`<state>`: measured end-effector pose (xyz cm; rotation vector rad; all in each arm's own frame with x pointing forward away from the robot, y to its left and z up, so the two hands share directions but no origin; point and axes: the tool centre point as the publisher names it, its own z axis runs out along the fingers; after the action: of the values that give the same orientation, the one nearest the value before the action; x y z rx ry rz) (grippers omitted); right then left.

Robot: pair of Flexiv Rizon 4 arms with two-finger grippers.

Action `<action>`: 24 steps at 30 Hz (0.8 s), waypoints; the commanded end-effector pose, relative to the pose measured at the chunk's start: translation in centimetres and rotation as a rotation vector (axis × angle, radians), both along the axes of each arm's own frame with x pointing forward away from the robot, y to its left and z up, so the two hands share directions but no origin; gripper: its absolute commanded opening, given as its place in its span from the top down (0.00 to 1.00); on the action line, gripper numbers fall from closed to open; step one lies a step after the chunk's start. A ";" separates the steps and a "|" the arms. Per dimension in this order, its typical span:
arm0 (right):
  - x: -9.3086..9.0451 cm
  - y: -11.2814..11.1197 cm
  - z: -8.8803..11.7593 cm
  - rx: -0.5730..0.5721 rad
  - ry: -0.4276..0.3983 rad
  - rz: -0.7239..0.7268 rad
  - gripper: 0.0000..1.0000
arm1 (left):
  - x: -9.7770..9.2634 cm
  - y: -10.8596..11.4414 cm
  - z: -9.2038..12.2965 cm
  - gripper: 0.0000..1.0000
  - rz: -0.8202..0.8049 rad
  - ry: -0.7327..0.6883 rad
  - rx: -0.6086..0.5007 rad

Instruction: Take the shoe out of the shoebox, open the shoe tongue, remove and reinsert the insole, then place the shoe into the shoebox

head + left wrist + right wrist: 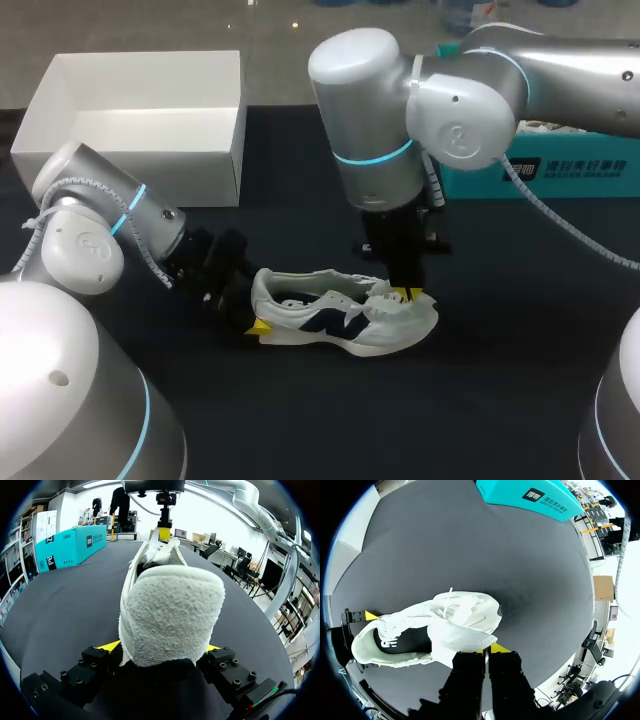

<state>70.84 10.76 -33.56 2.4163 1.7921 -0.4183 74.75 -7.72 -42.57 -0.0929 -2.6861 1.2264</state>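
A white sneaker point(350, 320) with a dark side logo lies upright on the black table, toe pointing right. My left gripper point(258, 308) comes in low from the left and clasps the heel; in the left wrist view the fuzzy heel point(170, 610) fills the gap between both yellow tips of the left gripper point(160, 649). My right gripper point(408, 295) comes straight down over the forefoot. In the right wrist view the right gripper point(490, 649) is pinched shut on the edge of the tongue point(462, 635), which is folded toward the toe. The white shoebox point(150, 165) stands open at the back left.
A teal box point(560, 175) lies at the back right of the table, behind my right arm. Bare black tabletop point(480, 400) spreads in front of and to the right of the sneaker.
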 end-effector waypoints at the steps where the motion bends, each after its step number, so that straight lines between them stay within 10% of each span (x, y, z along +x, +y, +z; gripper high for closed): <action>1: -0.9 -0.9 -1.7 -0.004 -0.047 -0.178 1.00 | 0.0 0.1 -0.2 1.00 0.000 0.000 0.000; 9: -1.2 -1.3 -3.1 0.020 -0.038 -0.211 0.60 | 0.0 0.1 -0.2 1.00 0.000 0.000 0.000; 18: -1.3 -1.3 -3.2 0.024 -0.041 -0.219 0.47 | 0.0 0.1 -0.2 1.00 0.000 0.000 0.000; 24: -1.6 -1.0 -1.4 0.008 -0.067 -0.218 0.16 | 0.0 0.1 -0.2 1.00 0.000 0.000 0.000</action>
<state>69.82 9.10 -36.01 2.5111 1.7550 -0.3742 74.76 -7.68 -42.59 -0.0920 -2.6864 1.2257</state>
